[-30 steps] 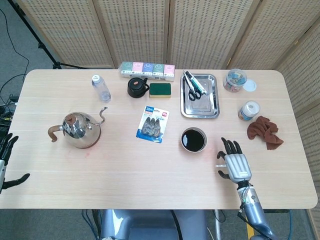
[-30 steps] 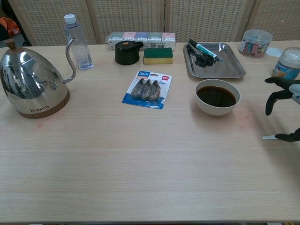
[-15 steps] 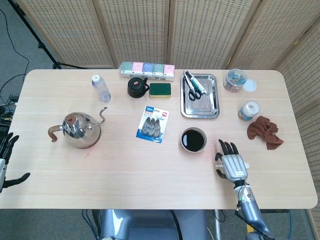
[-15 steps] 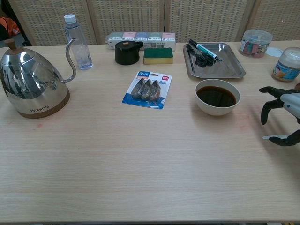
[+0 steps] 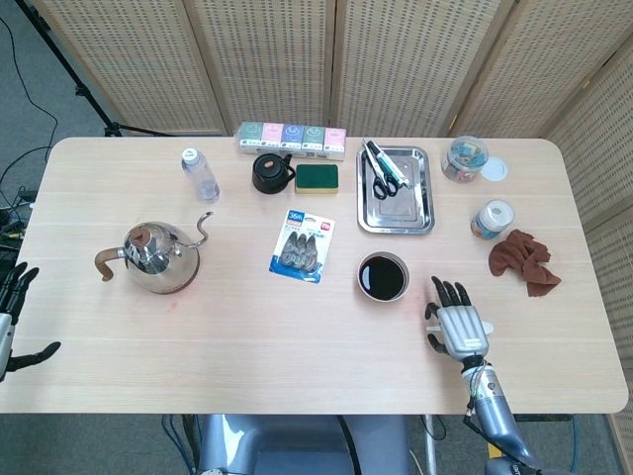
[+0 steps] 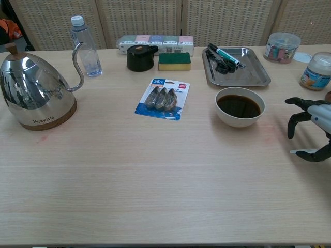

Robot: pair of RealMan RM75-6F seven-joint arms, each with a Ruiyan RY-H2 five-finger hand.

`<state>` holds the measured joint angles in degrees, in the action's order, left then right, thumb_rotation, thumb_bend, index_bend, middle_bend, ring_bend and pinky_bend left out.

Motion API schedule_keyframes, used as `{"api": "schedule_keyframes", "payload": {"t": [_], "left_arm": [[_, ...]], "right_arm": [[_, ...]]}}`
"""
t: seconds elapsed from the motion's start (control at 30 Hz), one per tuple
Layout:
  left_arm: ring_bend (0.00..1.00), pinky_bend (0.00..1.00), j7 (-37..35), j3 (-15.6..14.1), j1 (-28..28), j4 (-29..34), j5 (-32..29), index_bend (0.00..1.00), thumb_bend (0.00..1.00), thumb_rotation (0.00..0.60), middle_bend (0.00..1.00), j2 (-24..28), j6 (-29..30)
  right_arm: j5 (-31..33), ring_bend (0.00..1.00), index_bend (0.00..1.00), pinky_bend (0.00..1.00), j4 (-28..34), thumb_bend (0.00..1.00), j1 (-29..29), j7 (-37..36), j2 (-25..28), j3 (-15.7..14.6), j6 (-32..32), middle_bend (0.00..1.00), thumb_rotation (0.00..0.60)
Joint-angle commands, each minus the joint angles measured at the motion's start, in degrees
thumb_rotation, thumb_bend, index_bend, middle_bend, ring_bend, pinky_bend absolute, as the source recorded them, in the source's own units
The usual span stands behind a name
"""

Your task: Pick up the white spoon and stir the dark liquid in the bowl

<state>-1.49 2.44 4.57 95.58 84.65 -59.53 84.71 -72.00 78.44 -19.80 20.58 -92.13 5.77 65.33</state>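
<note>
1. The right hand point(image 5: 458, 327) hovers low over the surface point(image 5: 297, 327), just to the right of the bowl point(image 5: 383, 276), fingers spread and holding nothing.

2. The white spoon point(image 6: 299, 151) is the thin white sliver lying flat on the surface under that hand. Only its tip shows in the chest view, between the curled fingers point(image 6: 292, 123) and the thumb. The head view hides all but its ends under the palm.

3. The bowl sits full of dark liquid point(image 6: 238, 106), near the spoon but apart from it. Stirring hasn't begun; my read is we're at the reach-and-grasp stage.

4. First risk: the spoon lies flat and looks thin. If the fingers close from above without getting under the handle, they could skid it along the surface or flip it away.

5. Second risk: the bowl is close on the hand's inner side. A wide sweep toward the spoon could knock its rim, and with the liquid that high, a slop seems likely.

6. Third risk: a shallow pinch at the handle's end could let the spoon swivel on the lift, leaving it badly angled for dipping.

7. The left hand point(image 5: 12, 319) sits off the surface's left edge, fingers apart, empty, and well away from the action.

8. Against a second ago: the right hand has dropped lower over the spoon. Since half a second ago it has barely shifted. Bowl and spoon lie where they were.
</note>
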Motion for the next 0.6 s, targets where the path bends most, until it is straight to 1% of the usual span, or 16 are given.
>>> {"api": "schedule_keyframes", "payload": {"t": [0.03,0.33,0.47,0.6], "left_arm": [[0.00,0.00,-0.1,0.0,0.0,0.0,0.0,0.00,0.00,0.600,0.00,0.0,0.1],[0.00,0.00,0.0,0.0,0.0,-0.1,-0.1,0.00,0.00,0.600,0.00,0.0,-0.2],[0.00,0.00,0.1,0.1,0.0,0.0,-0.2,0.00,0.00,0.600,0.00,0.0,-0.2],[0.00,0.00,0.3,0.0,0.0,0.0,-0.3,0.00,0.00,0.600,0.00,-0.1,-0.3]], "right_arm": [[0.3,0.00,0.45,0.02,-0.2,0.34,0.0,0.2,-0.1,0.0,-0.1,0.00,0.600],[2.1,0.00,0.45,0.02,-0.7,0.34,-0.3,0.6,-0.1,0.1,-1.4,0.00,0.600],[3.3,0.00,0.45,0.02,-0.9,0.36,-0.6,1.1,0.0,0.1,-2.4,0.00,0.600],[4.1,0.00,0.45,0.02,-1.0,0.36,-0.8,1.5,0.2,0.2,-3.1,0.00,0.600]]}}
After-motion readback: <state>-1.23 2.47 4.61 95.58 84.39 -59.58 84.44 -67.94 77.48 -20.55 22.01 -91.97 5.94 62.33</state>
